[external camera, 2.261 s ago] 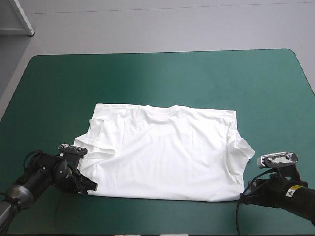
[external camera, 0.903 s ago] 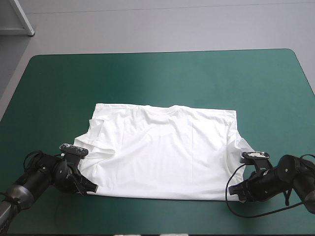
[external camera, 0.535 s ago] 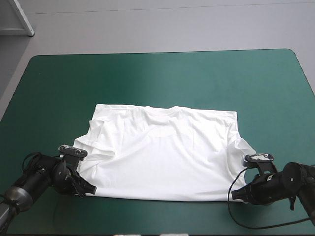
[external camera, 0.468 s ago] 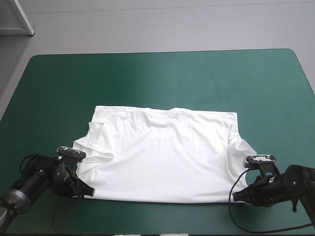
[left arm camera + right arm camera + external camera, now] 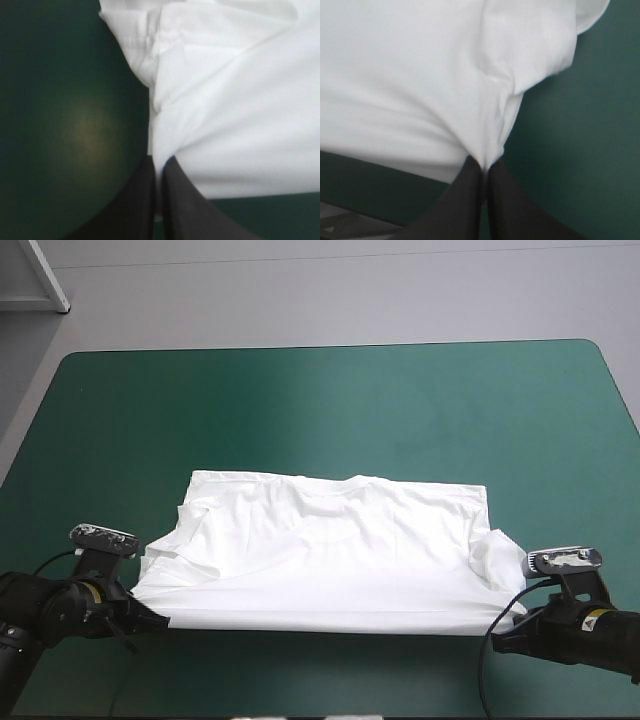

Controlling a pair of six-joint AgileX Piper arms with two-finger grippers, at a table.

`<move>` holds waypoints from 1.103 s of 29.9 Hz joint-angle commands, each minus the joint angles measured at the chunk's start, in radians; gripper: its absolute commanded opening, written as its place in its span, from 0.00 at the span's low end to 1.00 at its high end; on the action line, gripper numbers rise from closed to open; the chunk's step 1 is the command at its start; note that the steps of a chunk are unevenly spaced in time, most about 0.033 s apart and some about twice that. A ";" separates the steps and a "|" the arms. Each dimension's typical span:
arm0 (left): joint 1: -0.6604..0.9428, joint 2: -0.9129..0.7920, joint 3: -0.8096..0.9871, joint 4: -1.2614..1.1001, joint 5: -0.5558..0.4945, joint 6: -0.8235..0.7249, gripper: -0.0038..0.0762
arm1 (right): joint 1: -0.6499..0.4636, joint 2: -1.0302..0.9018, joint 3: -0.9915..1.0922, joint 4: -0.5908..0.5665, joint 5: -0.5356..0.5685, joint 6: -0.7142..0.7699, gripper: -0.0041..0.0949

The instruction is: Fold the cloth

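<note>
The high view shows the whole T-shirt (image 5: 330, 550) spread mid-bench (image 5: 300, 400), its near hem raised slightly off the cover. The wrist views also show the grips. The left pincer (image 5: 159, 162) is clenched on the near left corner and the right pincer (image 5: 484, 167) on the near right, with cloth stretching ahead of each.

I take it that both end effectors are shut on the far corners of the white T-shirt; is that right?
Not quite: the left end effector and the right end effector are shut on the near corners of the white T-shirt, not the far ones, as the high view shows.
</note>
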 commanded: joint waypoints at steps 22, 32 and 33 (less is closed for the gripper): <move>0.000 0.388 -0.188 0.036 -0.693 -0.095 0.07 | -0.007 0.398 -0.160 -0.012 -0.440 -0.085 0.03; 0.000 0.555 -0.299 0.082 -0.755 -0.108 0.07 | -0.007 0.599 -0.286 0.031 -0.509 -0.158 0.03; 0.000 0.563 -0.302 0.082 -0.763 -0.111 0.07 | -0.007 0.611 -0.301 0.031 -0.509 -0.161 0.03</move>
